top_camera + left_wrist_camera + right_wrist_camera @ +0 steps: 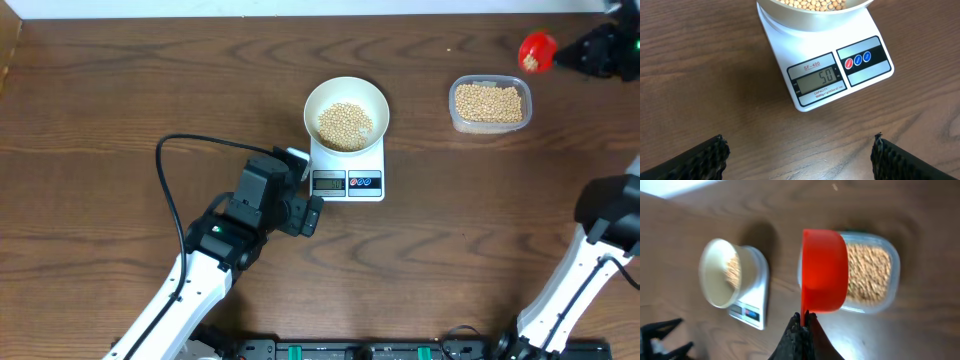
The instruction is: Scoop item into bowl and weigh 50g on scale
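The white bowl (346, 112) holds beige beans (345, 124) and stands on the white scale (348, 172). In the left wrist view the scale's display (820, 79) reads 50, with the bowl (810, 12) at the top edge. My left gripper (308, 216) is open and empty just left of the scale's front; its fingers (799, 155) hover over bare table. My right gripper (590, 50) at the far right is shut on a red scoop (537, 52), held high over the clear tub of beans (489, 103). The right wrist view shows the scoop (823, 271), tub (872, 275) and bowl (722, 273).
The left arm's black cable (170, 190) loops over the table at the left. The right arm's base (610, 215) stands at the near edge. The table's far edge meets a pale wall (300, 8).
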### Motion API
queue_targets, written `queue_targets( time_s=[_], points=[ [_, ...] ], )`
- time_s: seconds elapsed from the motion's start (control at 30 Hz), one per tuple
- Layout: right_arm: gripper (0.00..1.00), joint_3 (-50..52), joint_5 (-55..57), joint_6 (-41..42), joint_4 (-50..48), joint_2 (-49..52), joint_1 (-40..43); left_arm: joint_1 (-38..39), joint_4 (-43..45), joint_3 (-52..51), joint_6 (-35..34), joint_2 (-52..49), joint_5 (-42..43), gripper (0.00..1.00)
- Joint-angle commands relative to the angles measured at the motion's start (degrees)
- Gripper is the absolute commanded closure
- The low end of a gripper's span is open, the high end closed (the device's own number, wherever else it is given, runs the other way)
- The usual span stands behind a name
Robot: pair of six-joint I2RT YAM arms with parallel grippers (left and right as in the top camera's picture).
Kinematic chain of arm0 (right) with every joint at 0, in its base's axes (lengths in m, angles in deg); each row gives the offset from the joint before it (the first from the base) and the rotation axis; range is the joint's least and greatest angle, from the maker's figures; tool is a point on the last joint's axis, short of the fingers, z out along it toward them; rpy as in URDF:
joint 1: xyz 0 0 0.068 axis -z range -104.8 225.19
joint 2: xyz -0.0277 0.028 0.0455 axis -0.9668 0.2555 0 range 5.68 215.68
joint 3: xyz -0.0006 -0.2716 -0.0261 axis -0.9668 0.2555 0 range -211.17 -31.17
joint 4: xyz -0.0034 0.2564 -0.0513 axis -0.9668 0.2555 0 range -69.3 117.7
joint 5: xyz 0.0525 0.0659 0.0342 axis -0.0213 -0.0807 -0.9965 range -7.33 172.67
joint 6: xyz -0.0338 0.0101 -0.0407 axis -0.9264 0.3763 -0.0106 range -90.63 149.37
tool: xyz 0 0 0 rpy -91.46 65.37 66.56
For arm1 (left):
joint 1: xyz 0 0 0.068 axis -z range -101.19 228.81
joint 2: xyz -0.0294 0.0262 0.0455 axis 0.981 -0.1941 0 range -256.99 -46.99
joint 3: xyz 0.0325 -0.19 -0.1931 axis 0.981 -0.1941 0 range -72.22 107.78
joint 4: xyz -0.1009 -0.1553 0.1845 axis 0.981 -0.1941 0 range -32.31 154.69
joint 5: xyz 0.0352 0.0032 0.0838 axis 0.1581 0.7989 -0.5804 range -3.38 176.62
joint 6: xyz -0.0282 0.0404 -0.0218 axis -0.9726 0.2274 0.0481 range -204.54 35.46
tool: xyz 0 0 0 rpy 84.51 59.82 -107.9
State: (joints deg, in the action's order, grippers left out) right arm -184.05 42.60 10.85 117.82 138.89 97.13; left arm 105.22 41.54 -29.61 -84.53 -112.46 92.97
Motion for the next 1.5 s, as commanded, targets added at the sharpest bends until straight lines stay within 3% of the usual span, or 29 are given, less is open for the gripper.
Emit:
queue_targets(
  time_s=[0.0,0.33,0.53,1.47],
  points=[
    [0.99,2.34,10.91,2.47,0.17,-0.94,-3.43,0.07,-0.13,0.37,0.17,0.22,0.55,0.07],
    [0.99,5.35,28.72,9.57,-2.16,-0.94,-9.97,0.07,-0.13,0.37,0.17,0.22,0.55,0.07],
    [0.99,5.35,29.86,9.97,-2.4,-0.94,-12.28,0.07,-0.13,0.37,0.17,0.22,0.55,0.07],
    [0.99,5.38,52.17,26.08,-3.54,-0.92,-20.15,0.07,-0.13,0.37,0.17,0.22,0.55,0.07]
  ],
)
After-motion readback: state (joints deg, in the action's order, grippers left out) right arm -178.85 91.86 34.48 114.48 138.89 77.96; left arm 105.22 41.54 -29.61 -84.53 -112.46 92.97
